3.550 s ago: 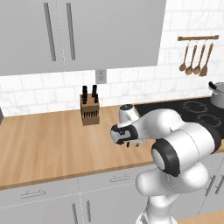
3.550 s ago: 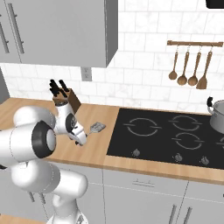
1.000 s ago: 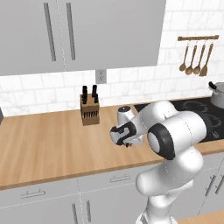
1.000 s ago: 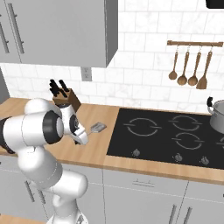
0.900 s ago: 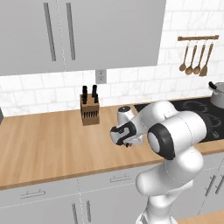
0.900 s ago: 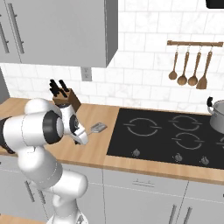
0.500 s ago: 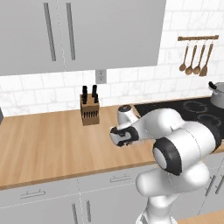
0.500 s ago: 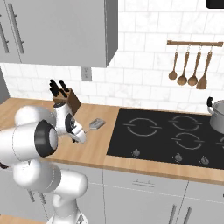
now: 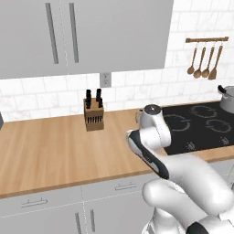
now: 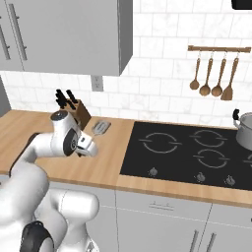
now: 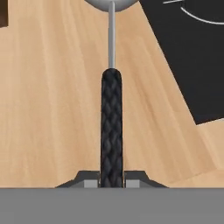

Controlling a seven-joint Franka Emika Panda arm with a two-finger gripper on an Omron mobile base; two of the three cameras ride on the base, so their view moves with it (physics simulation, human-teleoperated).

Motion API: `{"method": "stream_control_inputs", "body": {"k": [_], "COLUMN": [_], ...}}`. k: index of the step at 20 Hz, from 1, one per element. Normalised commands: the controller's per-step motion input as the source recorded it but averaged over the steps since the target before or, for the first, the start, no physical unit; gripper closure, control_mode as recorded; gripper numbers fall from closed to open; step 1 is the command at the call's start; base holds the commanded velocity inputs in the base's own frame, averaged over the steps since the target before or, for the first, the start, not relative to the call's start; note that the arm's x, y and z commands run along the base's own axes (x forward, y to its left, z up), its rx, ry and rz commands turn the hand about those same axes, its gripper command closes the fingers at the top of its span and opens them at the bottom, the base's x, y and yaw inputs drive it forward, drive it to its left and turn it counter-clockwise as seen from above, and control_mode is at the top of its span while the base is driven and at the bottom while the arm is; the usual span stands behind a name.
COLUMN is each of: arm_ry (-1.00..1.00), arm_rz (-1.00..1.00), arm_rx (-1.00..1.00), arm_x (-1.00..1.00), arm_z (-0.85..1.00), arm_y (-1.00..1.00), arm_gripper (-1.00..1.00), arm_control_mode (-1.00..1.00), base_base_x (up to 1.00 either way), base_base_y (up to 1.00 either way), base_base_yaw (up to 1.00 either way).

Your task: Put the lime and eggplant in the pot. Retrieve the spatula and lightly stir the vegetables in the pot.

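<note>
My gripper (image 11: 111,179) is shut on the black ribbed handle of the spatula (image 11: 111,118). Its thin metal neck runs away from me to the grey blade (image 11: 109,2) at the top edge of the hand view. In the right base view the gripper (image 10: 92,141) holds the spatula above the wooden counter, left of the cooktop, with the slotted blade (image 10: 101,128) tilted up towards the wall. The steel pot (image 10: 244,129) stands on the far right back burner, also seen as the pot (image 9: 227,98) in the left base view. The lime and eggplant are out of view.
A wooden knife block (image 10: 76,111) stands by the wall just behind the gripper. The black cooktop (image 10: 187,152) lies between the gripper and the pot. Wooden spoons and a wooden spatula (image 10: 212,74) hang on a wall rail. Grey wall cabinets (image 9: 87,36) hang overhead.
The spatula's blade has risen off the counter and moved a little towards the wall. The arm has changed its posture, and the jaws stay shut on the handle.
</note>
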Motion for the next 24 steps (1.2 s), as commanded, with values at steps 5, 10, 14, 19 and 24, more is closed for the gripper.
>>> {"method": "stream_control_inputs", "body": {"k": [5,10,14,19,24], "arm_ry": [0.00,0.02,0.07,0.02,0.00], "arm_rz": [0.42,0.29,0.11,0.09,0.05], "arm_rx": [0.00,0.00,0.00,-0.05,-0.08], "arm_x": [-0.28,-0.64,-0.77,-0.52,-0.17], "arm_z": [1.00,1.00,1.00,0.96,0.77], "arm_y": [-0.05,-0.10,-0.21,-0.09,0.00], "arm_gripper": [1.00,1.00,1.00,1.00,1.00], "arm_control_mode": [-1.00,-1.00,-1.00,-1.00,-1.00], "base_base_x": [0.00,0.00,0.00,0.00,0.00], "base_base_y": [0.00,0.00,0.00,0.00,0.00], "base_base_yaw": [0.00,0.00,0.00,0.00,0.00]}}
